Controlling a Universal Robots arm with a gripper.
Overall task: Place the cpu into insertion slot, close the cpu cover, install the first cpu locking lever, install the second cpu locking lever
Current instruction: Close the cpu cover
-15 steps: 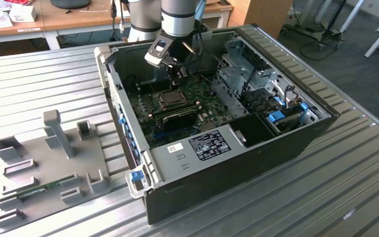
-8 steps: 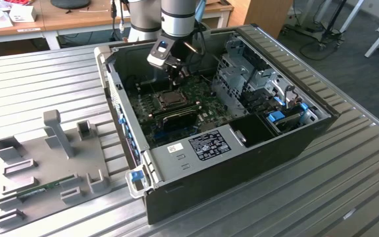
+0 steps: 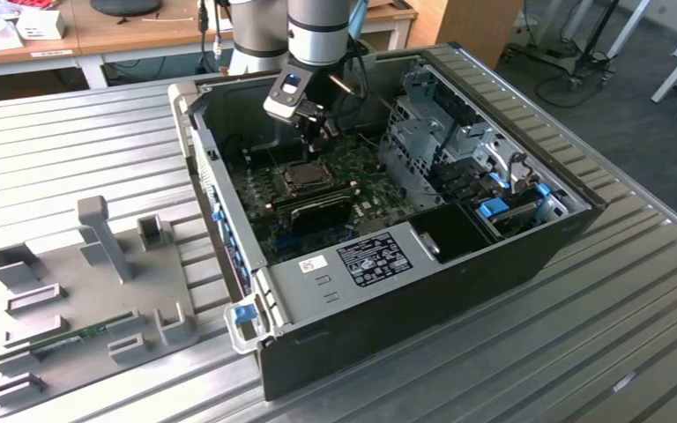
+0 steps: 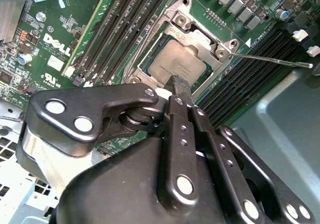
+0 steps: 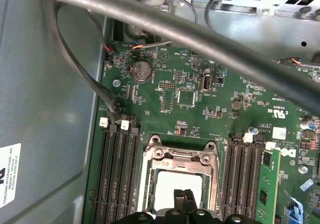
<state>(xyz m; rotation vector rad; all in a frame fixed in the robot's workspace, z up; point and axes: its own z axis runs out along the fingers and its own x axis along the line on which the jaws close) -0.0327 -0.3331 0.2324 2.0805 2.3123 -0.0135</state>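
an open computer case [image 3: 527, 256] lies on its side on a ribbed metal table [image 3: 621, 335], and the arm [image 3: 315, 35] reaches down into it from above. the hand [image 3: 311, 132] hangs just over the insertion slot [image 3: 301, 179] on the green board [image 5: 200, 114]. in both wrist views the hand [image 4: 179, 83] [image 5: 183, 196] has its two black fingers pressed together, with nothing seen between them, and their tips sit right at one edge of the cpu [image 4: 162, 66] [image 5: 167, 186]. the cpu lies flat in the slot, its pale metal top showing through the window of the cpu cover [image 4: 197, 31] [image 5: 180, 159], which lies down flat around it. a thin metal lever [image 4: 270, 59] sticks out sideways from one corner of the slot, across the black memory slots [image 4: 250, 78]. as for writing, white lettering is printed on the board, a white sticker [image 5: 9, 176] with black print sits on the case wall, and a black label [image 3: 374, 258] with white print lies on the metal plate inside the case. a thick dark cable [image 5: 200, 38] crosses above the board. a grey tray [image 3: 92, 308] with upright posts rests on the table at the exterior view's left.
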